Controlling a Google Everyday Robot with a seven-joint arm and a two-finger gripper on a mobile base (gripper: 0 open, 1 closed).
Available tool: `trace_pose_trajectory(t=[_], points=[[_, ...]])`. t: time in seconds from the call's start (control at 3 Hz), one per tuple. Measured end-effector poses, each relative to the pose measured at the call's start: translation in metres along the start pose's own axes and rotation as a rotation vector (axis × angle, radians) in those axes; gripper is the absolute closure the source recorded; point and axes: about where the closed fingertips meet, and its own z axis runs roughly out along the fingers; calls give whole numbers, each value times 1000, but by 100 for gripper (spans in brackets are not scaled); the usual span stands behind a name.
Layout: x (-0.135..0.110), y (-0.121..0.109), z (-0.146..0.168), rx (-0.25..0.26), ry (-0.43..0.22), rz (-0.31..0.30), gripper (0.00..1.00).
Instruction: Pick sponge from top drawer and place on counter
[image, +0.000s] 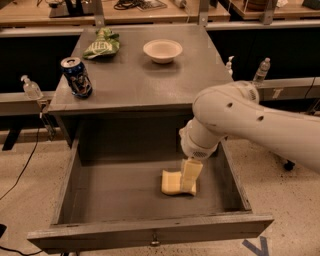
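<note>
The top drawer (150, 231) stands pulled wide open below the counter (135, 87). The pale yellow sponge (171, 183) lies on the drawer floor, right of the middle. My gripper (190, 184) reaches down into the drawer from the white arm (240, 120) and sits at the sponge's right end, touching or overlapping it. The arm hides the gripper's upper part. The sponge's right edge is hidden behind the gripper.
On the counter stand a blue soda can (76, 76) at the left, a green snack bag (102, 44) at the back left and a white bowl (162, 50) at the back. Plastic bottles (261, 71) sit on side ledges. Light wooden benches (150, 12) run behind.
</note>
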Motion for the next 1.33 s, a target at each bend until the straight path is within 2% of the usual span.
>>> trace_pose_trajectory(t=[0.67, 1.0, 1.33], points=[[7, 8, 64, -45, 62, -52, 0], [10, 15, 87, -55, 68, -79, 0], [8, 23, 112, -72, 60, -113, 17]])
